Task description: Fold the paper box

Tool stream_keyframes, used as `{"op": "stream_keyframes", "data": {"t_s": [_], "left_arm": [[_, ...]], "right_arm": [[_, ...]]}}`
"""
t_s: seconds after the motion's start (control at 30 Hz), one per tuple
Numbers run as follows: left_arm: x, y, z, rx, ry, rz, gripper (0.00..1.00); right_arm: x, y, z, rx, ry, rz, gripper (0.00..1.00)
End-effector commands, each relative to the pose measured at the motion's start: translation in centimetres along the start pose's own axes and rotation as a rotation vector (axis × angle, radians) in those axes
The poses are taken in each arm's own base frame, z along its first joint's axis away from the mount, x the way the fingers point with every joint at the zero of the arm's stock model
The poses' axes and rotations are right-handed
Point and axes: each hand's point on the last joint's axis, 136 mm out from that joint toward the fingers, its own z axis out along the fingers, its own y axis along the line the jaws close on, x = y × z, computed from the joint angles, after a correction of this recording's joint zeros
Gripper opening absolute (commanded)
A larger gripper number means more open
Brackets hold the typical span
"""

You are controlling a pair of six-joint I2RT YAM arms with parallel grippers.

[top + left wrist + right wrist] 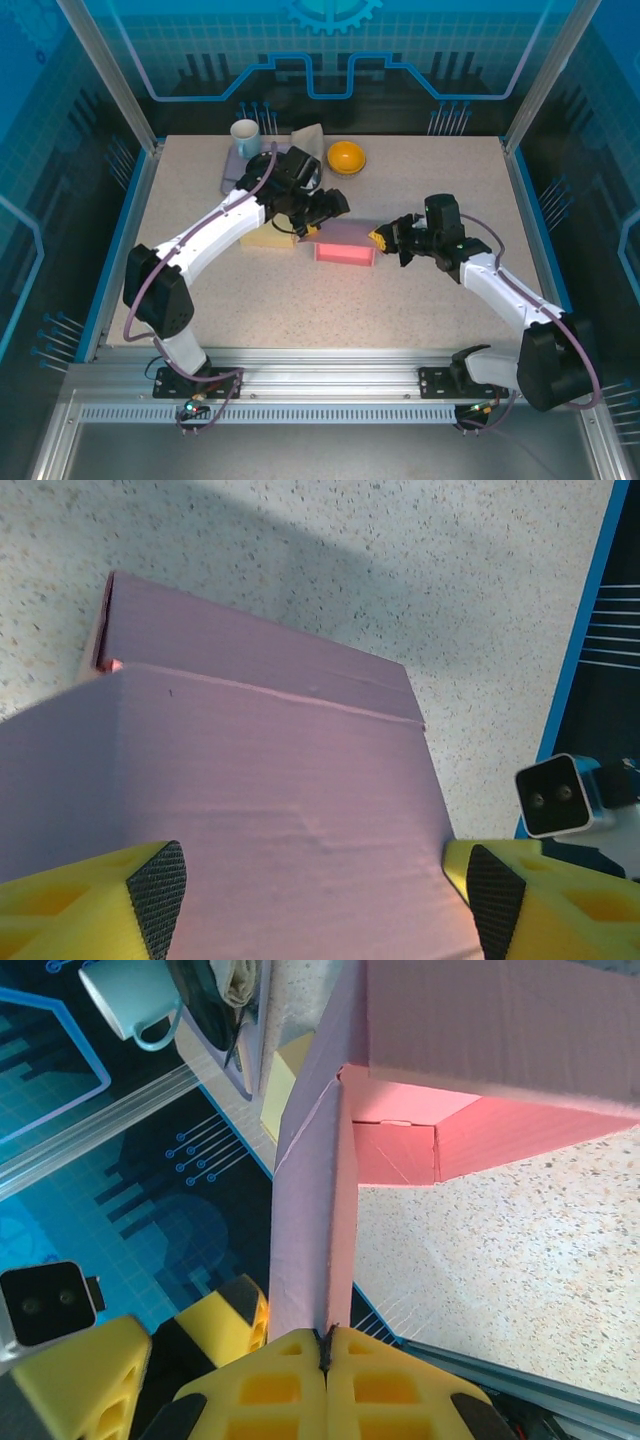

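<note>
Paper box [345, 245] sits mid-surface [300, 300], half formed. Right gripper [325, 1345] is at its right end, jaws closed on an end flap, likely to steady it. Left gripper [325, 890] is at its left end, jaws wide astride the top panel with no grip evident, probably ready to press it down. Yellow block [268, 238] lies just beside the box's left end, crowding that arm. Mug [245, 138] and bowl [346, 157] stand well behind.

A: Report legible text, labels, brands and numbers.

B: None can be read. The paper box [500, 1020] shows plain pink faces.

A: Report signs or markings.

B: A blue gear emblem [331, 12] is printed on the rear wall panel [200, 50] and is cut by the frame's top edge. Circuit-trace lines [200, 1150] are printed on the blue side panel, with no readable characters.
</note>
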Motion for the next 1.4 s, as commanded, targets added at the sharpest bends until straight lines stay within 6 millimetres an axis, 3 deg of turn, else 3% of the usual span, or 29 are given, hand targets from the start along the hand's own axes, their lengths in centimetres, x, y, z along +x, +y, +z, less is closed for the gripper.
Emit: {"op": "stream_keyframes", "data": {"t_s": [0.0, 0.3, 0.6, 0.9, 1.17, 1.37], "left_arm": [[1.2, -1.0, -1.0, 0.017, 0.021, 0.004, 0.77], [-1.7, 4.4, -0.8, -0.167, -0.02, 0.032, 0.8], [-2.0, 1.3, 0.1, -0.036, -0.003, 0.013, 0.8], [1.3, 0.0, 1.9, -0.013, 0.073, -0.006, 0.79], [2.2, -0.9, 1.7, 0.018, 0.077, -0.043, 0.78], [-0.1, 4.2, 1.0, -0.182, 0.006, 0.029, 0.8]], "right_arm": [[-0.4, 0.0, -0.4, -0.031, -0.006, 0.029, 0.0], [-0.3, 0.4, -1.3, -0.042, -0.006, 0.012, 0.0], [-0.2, 0.8, -1.4, -0.05, -0.006, 0.003, 0.0], [-0.7, 0.5, -1.1, -0.05, -0.012, 0.017, 0.0], [-1.2, -0.7, -0.7, -0.037, -0.023, 0.042, 0.0], [-1.5, -1.0, -1.1, -0.043, -0.028, 0.054, 0.0]]}}
